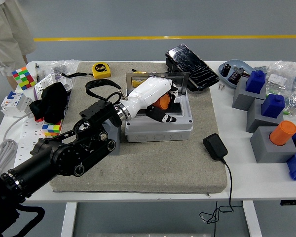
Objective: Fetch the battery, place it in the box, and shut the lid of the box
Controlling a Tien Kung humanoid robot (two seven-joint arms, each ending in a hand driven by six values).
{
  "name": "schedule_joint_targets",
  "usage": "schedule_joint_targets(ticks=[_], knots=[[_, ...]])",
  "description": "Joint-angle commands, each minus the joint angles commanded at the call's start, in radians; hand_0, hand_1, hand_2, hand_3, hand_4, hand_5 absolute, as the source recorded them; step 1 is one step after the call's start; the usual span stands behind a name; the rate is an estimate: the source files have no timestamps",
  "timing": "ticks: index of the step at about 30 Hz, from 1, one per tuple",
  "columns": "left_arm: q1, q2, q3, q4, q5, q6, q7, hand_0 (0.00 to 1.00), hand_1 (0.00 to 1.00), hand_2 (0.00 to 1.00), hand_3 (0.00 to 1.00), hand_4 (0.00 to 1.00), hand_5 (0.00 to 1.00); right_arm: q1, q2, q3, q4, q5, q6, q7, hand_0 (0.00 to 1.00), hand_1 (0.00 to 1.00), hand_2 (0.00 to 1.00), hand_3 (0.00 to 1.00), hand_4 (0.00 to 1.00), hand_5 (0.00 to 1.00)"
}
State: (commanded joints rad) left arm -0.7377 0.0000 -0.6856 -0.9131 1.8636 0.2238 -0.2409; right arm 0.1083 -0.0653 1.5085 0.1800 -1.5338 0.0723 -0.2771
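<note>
A black robot arm reaches in from the lower left, ending in a white left hand (155, 98) with black fingertips (160, 117). The hand hangs over the open grey box (159, 123), which sits on a grey mat (153, 163) on the white bench (246, 182). The fingers curl around an orange battery (163, 101), a stubby cylinder that peeks out under the palm, right above the box's dark inside. Whether the battery touches the box floor cannot be told.

Just behind the hand, the box's clear lid (155, 79) stands upright, swung open at the far edge. Beside the wrist, to its left and partly hidden by the arm, sits a grey holder block (112, 143).

Beyond the hand, farther back on the mat, lies a yellow tape measure (100, 70). Behind and to the hand's right rests a black phone-like slab (191, 60). To the hand's right and nearer the bench's front edge lies a black power adapter (214, 146) with a trailing cord. Well off to the right stand more grey blocks holding blue pieces (256, 81) and another orange cylinder (282, 133). Far to the left sits a colourful puzzle cube (23, 77), and a person's pale shorts show at the top left corner.
</note>
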Motion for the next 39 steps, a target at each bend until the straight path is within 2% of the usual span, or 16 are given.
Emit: schedule_joint_targets(ticks=[4, 5, 10, 11, 19, 22, 23, 28, 29, 34, 35, 37, 39], knots=[[0.013, 0.000, -0.004, -0.009, -0.030, -0.014, 0.008, 0.149, 0.160, 0.223, 0.277, 0.998, 0.166, -0.002, 0.000, -0.001, 0.000, -0.001, 0.000, 0.001, 0.644, 0.649, 0.658, 0.579, 0.982, 0.578], [0.015, 0.000, -0.003, -0.009, -0.032, -0.019, 0.013, 0.277, 0.347, 0.338, 0.408, 0.998, 0.212, -0.002, 0.001, -0.001, 0.000, -0.002, 0.001, 0.001, 0.643, 0.649, 0.658, 0.579, 0.982, 0.578], [0.016, 0.000, 0.001, 0.002, -0.028, -0.021, 0.022, 0.277, 0.347, 0.338, 0.408, 0.998, 0.212, 0.001, 0.003, -0.005, 0.000, 0.005, 0.000, 0.002, 0.643, 0.649, 0.658, 0.579, 0.982, 0.578], [0.017, 0.000, 0.001, 0.003, -0.026, -0.020, 0.022, 0.304, 0.406, 0.387, 0.526, 0.998, 0.232, 0.001, 0.003, -0.006, 0.000, 0.007, 0.000, 0.002, 0.643, 0.649, 0.658, 0.580, 0.982, 0.578], [0.018, 0.000, -0.002, -0.006, -0.019, -0.016, 0.023, 0.308, 0.414, 0.402, 0.546, 0.998, 0.246, 0.000, 0.003, -0.002, 0.000, 0.006, -0.001, 0.001, 0.646, 0.649, 0.658, 0.579, 0.981, 0.578], [0.026, 0.000, -0.009, -0.035, -0.022, -0.014, 0.022, 0.308, 0.414, 0.402, 0.546, 0.998, 0.246, -0.002, 0.004, 0.000, 0.000, 0.005, -0.001, 0.001, 0.646, 0.649, 0.658, 0.579, 0.981, 0.578], [0.029, 0.000, -0.013, -0.048, -0.022, -0.014, 0.022, 0.310, 0.417, 0.411, 0.558, 0.998, 0.274, -0.002, 0.005, 0.000, 0.000, 0.007, -0.001, 0.001, 0.645, 0.648, 0.658, 0.578, 0.981, 0.579], [0.055, 0.000, -0.050, -0.147, -0.028, -0.009, 0.010, 0.310, 0.417, 0.411, 0.558, 0.998, 0.274, -0.005, 0.007, -0.001, 0.000, 0.013, -0.002, 0.002, 0.645, 0.648, 0.658, 0.578, 0.981, 0.579], [0.058, 0.000, -0.058, -0.165, -0.029, -0.009, 0.010, 0.344, 0.446, 0.443, 0.557, 0.998, 0.323, -0.005, 0.007, 0.000, 0.000, 0.012, -0.002, 0.002, 0.646, 0.648, 0.658, 0.578, 0.981, 0.580], [0.095, 0.000, -0.105, -0.267, -0.018, -0.033, 0.061, 0.344, 0.446, 0.443, 0.557, 0.998, 0.323, -0.005, 0.008, 0.000, 0.000, 0.016, -0.003, 0.003, 0.646, 0.648, 0.658, 0.578, 0.981, 0.580], [0.104, 0.000, -0.114, -0.276, -0.013, -0.038, 0.072, 0.388, 0.533, 0.511, 0.546, 0.998, 0.394, -0.005, 0.008, 0.000, 0.000, 0.017, -0.003, 0.004, 0.643, 0.648, 0.658, 0.579, 0.981, 0.579], [0.131, 0.002, -0.139, -0.298, 0.005, -0.049, 0.092, 0.388, 0.533, 0.511, 0.546, 0.998, 0.394, -0.005, 0.008, 0.000, 0.000, 0.019, -0.004, 0.005, 0.643, 0.648, 0.658, 0.579, 0.981, 0.579], [0.165, 0.033, -0.168, -0.322, 0.016, -0.063, 0.112, 0.388, 0.533, 0.511, 0.546, 0.998, 0.394, -0.006, 0.009, 0.001, 0.000, 0.019, -0.004, 0.005, 0.643, 0.648, 0.658, 0.579, 0.981, 0.579]])
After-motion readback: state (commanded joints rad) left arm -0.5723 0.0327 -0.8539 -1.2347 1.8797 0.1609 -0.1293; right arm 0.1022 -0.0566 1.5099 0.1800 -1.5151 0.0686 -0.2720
